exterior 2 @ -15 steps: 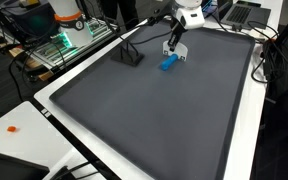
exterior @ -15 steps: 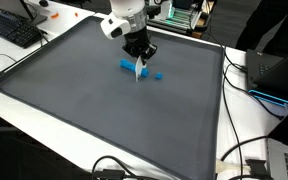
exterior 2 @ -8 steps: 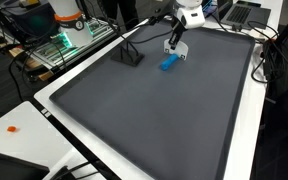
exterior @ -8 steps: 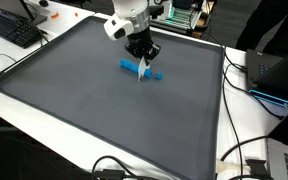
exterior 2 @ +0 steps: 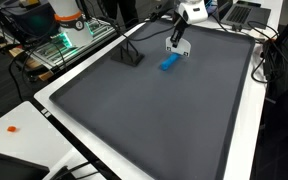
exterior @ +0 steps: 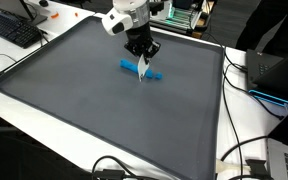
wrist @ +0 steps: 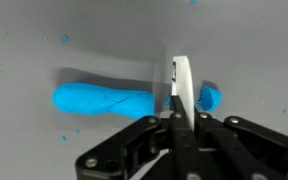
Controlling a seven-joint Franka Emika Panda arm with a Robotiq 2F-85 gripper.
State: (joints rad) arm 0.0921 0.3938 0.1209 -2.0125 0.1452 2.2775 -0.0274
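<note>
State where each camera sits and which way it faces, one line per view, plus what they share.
Exterior view: high beside the grey mat, looking down across it, keyboard at upper left; shows the white wrist and gripper.
Exterior view: raised off a mat corner, looking along the mat to its far end; the gripper shows small there.
Wrist view: looks straight down; the gripper enters from below, shut on a white blade.
Shared: all three show the blue roll.
</note>
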